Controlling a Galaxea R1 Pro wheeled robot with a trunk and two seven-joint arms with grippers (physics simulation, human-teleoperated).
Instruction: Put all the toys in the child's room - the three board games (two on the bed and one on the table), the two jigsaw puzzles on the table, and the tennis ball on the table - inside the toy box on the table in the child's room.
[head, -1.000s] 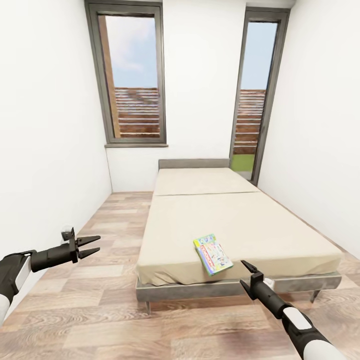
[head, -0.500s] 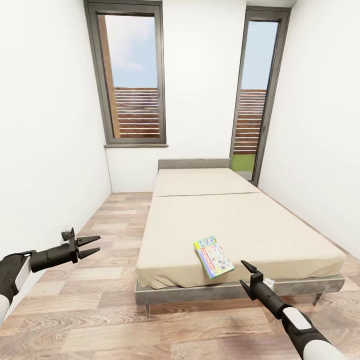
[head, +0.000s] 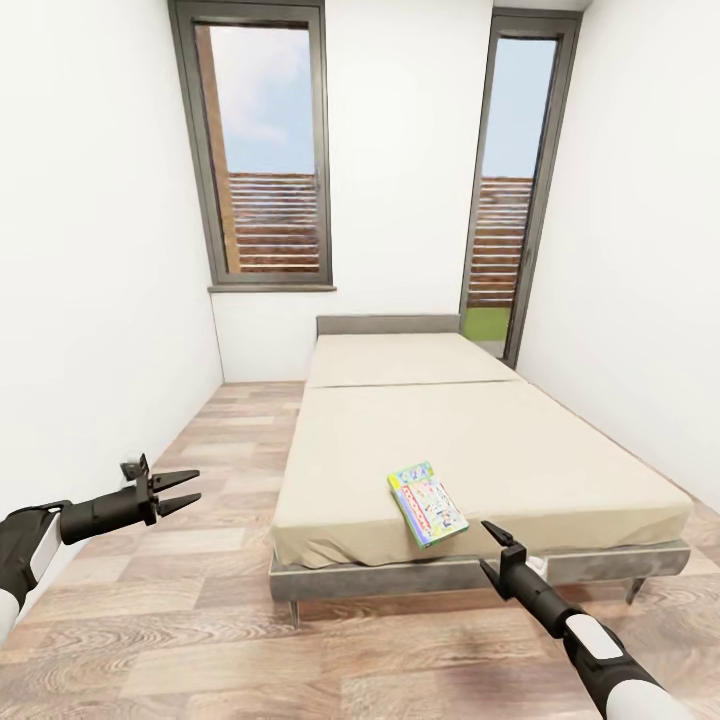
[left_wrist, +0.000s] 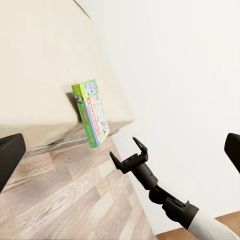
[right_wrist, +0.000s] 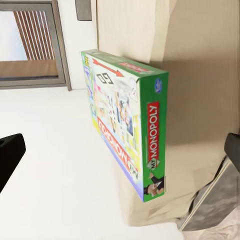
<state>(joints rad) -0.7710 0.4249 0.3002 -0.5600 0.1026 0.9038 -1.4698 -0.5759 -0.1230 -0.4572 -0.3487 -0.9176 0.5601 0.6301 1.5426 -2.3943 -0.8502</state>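
We've got both grippers open and empty: the right gripper (head: 497, 548) just short of the Monopoly board game (head: 427, 504) on the bed (head: 520, 450), the left gripper (head: 172, 487) well off to the side.

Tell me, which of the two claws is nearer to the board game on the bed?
The right claw. It points at the green-edged board game near the bed's foot edge; the left claw hangs over the floor beside the bed.

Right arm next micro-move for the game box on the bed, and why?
Probably ease the right gripper forward toward the board game. It hangs open, short of the bed, and the box lies flat near the foot edge, untouched, with its green side facing the right wrist camera between the spread fingers.
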